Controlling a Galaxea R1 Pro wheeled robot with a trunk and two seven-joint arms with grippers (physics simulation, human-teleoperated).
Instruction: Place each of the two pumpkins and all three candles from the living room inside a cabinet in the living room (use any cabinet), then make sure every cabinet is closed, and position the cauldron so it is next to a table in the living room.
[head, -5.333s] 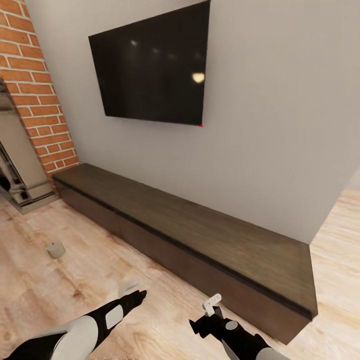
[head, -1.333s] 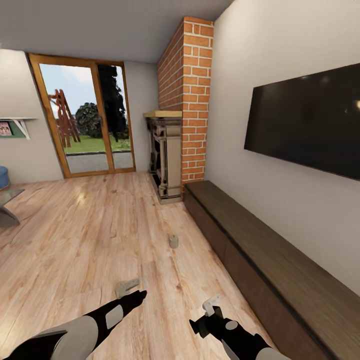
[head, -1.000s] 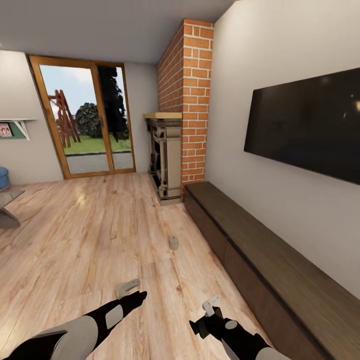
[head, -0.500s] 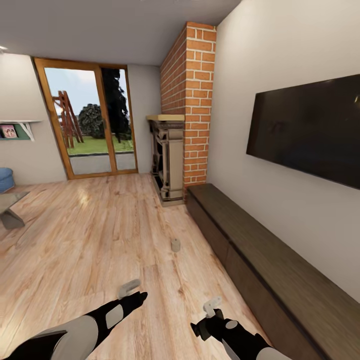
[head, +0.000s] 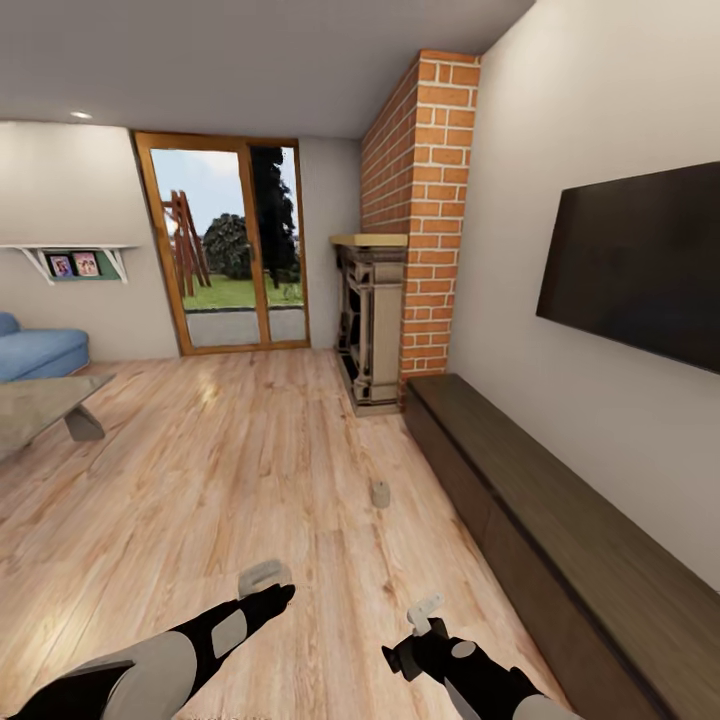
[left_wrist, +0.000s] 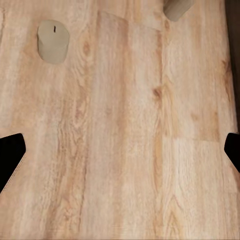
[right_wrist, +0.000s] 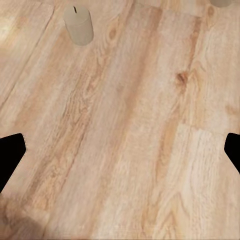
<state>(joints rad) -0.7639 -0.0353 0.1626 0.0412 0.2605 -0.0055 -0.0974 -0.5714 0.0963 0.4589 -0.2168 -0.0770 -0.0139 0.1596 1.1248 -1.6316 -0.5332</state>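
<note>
In the head view a candle (head: 380, 493) stands upright on the wooden floor (head: 200, 480) at centre frame, just beside the long dark cabinet (head: 560, 530) that runs along the right-hand wall. A second candle (head: 262, 577) stands at lower centre-left, right behind the tip of the left claw (head: 272, 598). The left wrist view catches one candle (left_wrist: 53, 41) at upper left and the edge of another at the top. The right wrist view has a candle (right_wrist: 78, 24) at upper left too.

The left claw is spread wide and empty, its dark fingertips (left_wrist: 10, 157) sitting at both side edges of the wrist picture with bare boards between. The right claw (head: 425, 612) is likewise open, holding nothing.

As far as can be judged, the task is barely begun: two candles are still on the floor and every visible cabinet front looks closed. The glossy coffee table (head: 40, 405) sits at the left edge before a blue sofa (head: 35, 350). The nearest candle seems the likely next pick-up.
</note>
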